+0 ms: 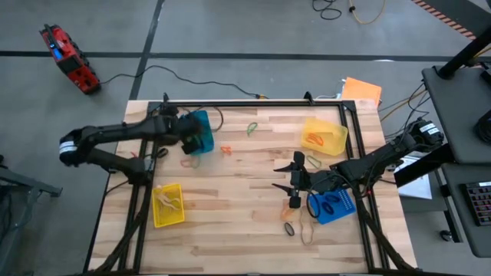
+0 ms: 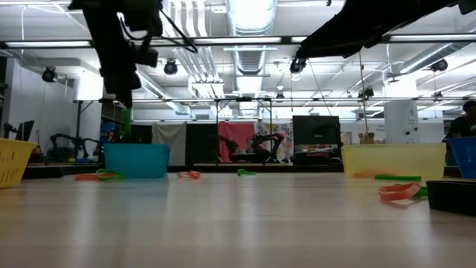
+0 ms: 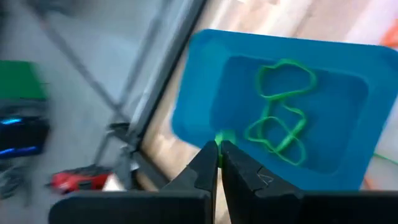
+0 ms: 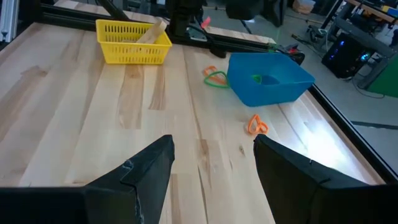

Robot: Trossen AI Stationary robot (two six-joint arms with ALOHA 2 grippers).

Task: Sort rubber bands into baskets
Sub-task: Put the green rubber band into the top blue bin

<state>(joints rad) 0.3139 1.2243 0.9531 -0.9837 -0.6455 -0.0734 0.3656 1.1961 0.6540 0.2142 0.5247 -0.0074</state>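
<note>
My left gripper [image 3: 219, 146] hangs over the near rim of the far-left blue basket [image 1: 201, 130], shut on a green rubber band [image 3: 222, 138]. Two or three green bands [image 3: 283, 112] lie inside that basket. My right gripper [image 1: 290, 175] stands open above the bare table at centre right, with nothing between its fingers [image 4: 149, 165]. Loose bands lie on the wood: a green one [image 1: 252, 128], an orange one [image 1: 226, 149], and a green-and-orange pair [image 1: 189, 161] beside the blue basket. My left gripper pinches the green band [image 3: 222, 138] between its two fingertips; only a small bit of it shows there. The fingers slant down toward the basket. In the low view the band [image 2: 126, 115] hangs below the fingers, clear of the basket and table.
A yellow basket [image 1: 324, 136] stands at the far right, another yellow one [image 1: 168, 204] at the near left, and a second blue one [image 1: 334, 204] at the near right. More bands [image 1: 295, 226] lie beside it. A dark frame [image 1: 253, 103] rims the table.
</note>
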